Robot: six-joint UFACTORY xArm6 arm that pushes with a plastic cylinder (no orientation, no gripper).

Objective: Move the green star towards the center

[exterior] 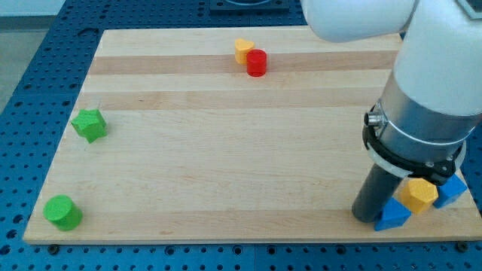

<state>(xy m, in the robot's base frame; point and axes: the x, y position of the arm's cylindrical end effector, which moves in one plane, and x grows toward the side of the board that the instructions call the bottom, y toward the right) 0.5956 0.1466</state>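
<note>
My tip (pixel 374 218) is parked way down at the board's bottom right corner, and the dark rod runs down in front of a blue block (pixel 392 215) that sits right against it. There's no claw on this rig, just the rod, so nothing to call wide, narrow or holding.

Starting nearest: at the bottom edge, right by my tip, there's that blue block, a yellow block (pixel 419 195) just above and to its right, touching it, and a second blue block (pixel 452 190) further right, partly cut off by the arm (pixel 422 90). These three look like a triangle, a hexagon and a cube; the big white and grey arm body hangs over them and hides the board's right edge.

Over in the bottom left corner sits a green cylinder (pixel 62 212).

The green star (pixel 89 125) is on the left edge, about halfway up, well apart from my tip with pretty much the whole board (pixel 241 150) between them.

Farthest off, near the top edge around the middle, a red cylinder (pixel 257 63) touches a yellow block (pixel 242 50), which is half hidden behind it, shape unclear.
</note>
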